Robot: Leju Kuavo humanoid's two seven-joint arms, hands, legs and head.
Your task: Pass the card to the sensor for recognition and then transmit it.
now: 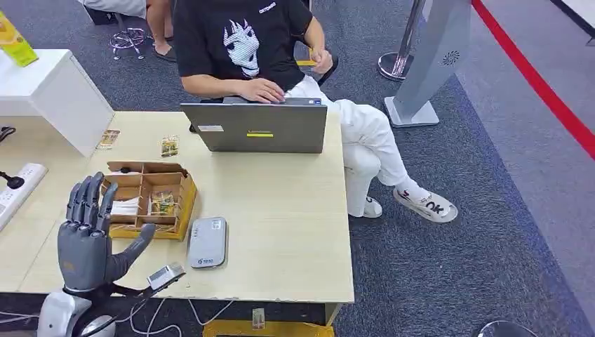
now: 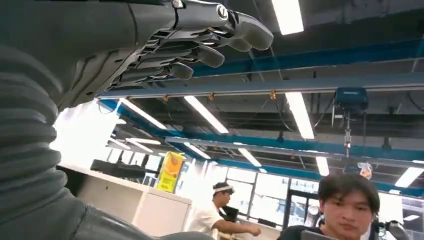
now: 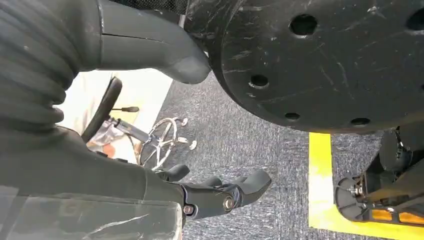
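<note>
Grey and flat, the sensor lies at lower centre of the head view, beside the compartment box where the cards sit; thin, stiff, light, probably best pinched by an edge. The left hand is spread, empty.

Left wrist view: fingers splayed, upper frame.

Right wrist view: right hand hangs loosely open, lower centre.

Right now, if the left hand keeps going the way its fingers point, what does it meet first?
Probably nothing. The left hand is raised, open, fingers pointing up; its wrist view shows just the ceiling lights beyond them. The cardboard organizer sits lower; depth is unclear.
</note>
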